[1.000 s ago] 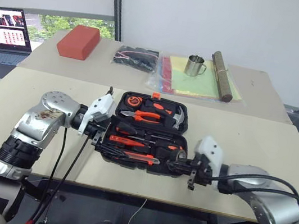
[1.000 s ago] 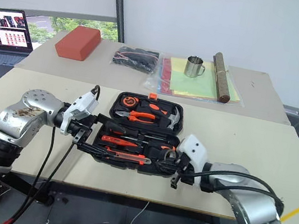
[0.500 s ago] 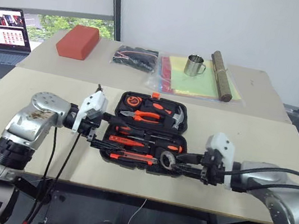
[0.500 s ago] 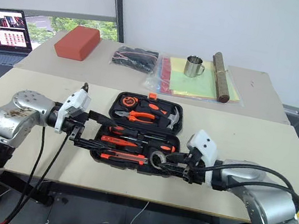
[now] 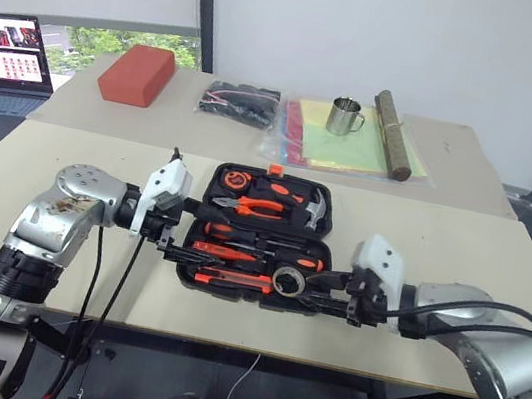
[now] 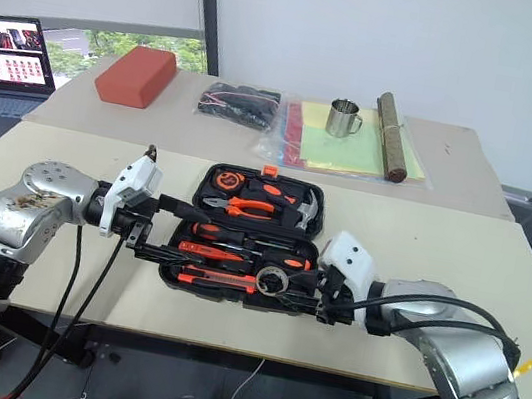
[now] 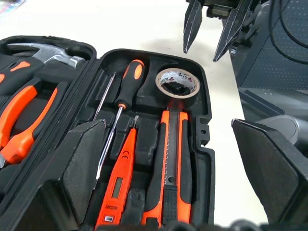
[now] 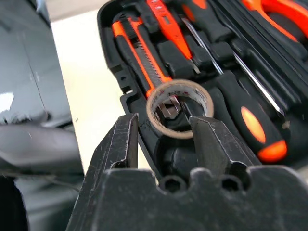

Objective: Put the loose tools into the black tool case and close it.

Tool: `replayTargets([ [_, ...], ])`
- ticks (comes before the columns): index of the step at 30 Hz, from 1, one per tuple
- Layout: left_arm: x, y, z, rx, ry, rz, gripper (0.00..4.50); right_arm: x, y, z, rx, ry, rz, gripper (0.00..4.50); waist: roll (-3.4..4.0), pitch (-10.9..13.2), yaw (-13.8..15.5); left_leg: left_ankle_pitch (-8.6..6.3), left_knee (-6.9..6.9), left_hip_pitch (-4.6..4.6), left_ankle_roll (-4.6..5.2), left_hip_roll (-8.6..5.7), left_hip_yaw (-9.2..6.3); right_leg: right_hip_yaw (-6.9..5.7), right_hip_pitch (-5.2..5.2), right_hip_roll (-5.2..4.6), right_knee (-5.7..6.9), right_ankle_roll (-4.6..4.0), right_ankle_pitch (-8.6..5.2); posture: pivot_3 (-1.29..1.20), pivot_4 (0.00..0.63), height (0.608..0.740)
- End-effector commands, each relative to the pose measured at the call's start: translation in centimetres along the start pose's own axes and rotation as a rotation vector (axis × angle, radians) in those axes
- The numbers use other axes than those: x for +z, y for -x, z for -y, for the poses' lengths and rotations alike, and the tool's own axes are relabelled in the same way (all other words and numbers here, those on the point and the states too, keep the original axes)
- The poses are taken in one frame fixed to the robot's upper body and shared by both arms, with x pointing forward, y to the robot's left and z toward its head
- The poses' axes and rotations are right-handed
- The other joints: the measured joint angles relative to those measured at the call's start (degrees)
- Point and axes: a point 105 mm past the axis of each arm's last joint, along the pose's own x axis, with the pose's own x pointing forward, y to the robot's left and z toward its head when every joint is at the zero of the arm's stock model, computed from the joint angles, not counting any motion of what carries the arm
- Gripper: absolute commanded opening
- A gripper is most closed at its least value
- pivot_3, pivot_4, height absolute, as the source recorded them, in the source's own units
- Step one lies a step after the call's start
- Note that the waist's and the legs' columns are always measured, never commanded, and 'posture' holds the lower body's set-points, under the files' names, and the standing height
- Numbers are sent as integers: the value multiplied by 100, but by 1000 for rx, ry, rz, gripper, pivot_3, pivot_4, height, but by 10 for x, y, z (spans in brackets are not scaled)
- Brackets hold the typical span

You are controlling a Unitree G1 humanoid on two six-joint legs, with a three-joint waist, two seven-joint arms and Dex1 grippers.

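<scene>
The black tool case (image 7: 204, 138) lies open mid-table. Its near half holds an orange-and-black screwdriver (image 7: 129, 86), an orange tester screwdriver (image 7: 120, 178) and the utility knife (image 7: 173, 159). The grey tape roll (image 8: 179, 84) lies in the near right corner pocket. My right gripper (image 5: 317, 291) is open just beside the roll, with its fingers apart from it and nothing between them. My left gripper (image 5: 182, 235) stands wide open at the case's left end, holding nothing.
The case's far half holds a hammer (image 5: 317, 208), pliers (image 5: 263, 207) and a tape measure (image 5: 239, 178). On the back table are a red block (image 5: 137, 74), a black cable bundle (image 5: 241, 102), a metal mug (image 5: 347, 116), a rolled mat (image 5: 395, 134) and a laptop (image 5: 6, 52).
The right gripper opened and let go of the tape roll, which now lies in the case's corner. The left gripper has moved slightly to the left.
</scene>
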Motion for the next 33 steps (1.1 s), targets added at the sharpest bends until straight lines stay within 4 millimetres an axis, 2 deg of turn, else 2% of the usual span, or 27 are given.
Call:
replayTargets([
  [1,8,-1,1,-17,-48,2,4500,5,-8,3,11,111,-11,2042,0,0,1,0,1,0,0,0,0,-1,1,0,0,0,0,0,150,736],
  [9,10,-2,0,-19,-53,3,4500,3,-21,7,36,204,-43,2042,0,0,-14,0,1,-1,0,0,1,-4,0,0,0,1,-1,0,150,736],
  [12,9,-2,1,-22,-50,4,4500,5,-20,7,50,211,-33,1356,0,0,-15,0,2,-1,0,0,1,-5,0,0,2,2,-1,0,150,736],
  [15,9,-3,3,-29,-48,5,4500,7,-8,7,59,203,-25,272,0,0,-14,0,1,-2,0,-1,1,-6,0,0,0,0,0,0,150,736],
  [16,9,-3,3,-32,-49,5,4500,7,-3,6,65,200,-27,54,0,0,-9,0,1,-2,0,-1,1,-5,1,0,0,0,0,0,150,736],
  [21,10,-4,3,-40,-53,9,4500,-2,14,-5,120,162,-64,54,0,0,16,0,1,-2,0,0,-1,-5,2,-3,-2,-1,1,0,150,736],
  [26,10,-7,3,-44,-56,15,4500,-15,3,-4,78,145,-86,54,0,0,-4,0,2,1,0,2,-1,0,2,-3,0,0,0,0,150,736],
  [33,11,-6,0,-43,-59,14,4500,-7,-3,9,-5,132,-36,54,-1,0,-64,6,4,5,-9,5,-1,4,2,-2,5,0,0,0,150,736],
])
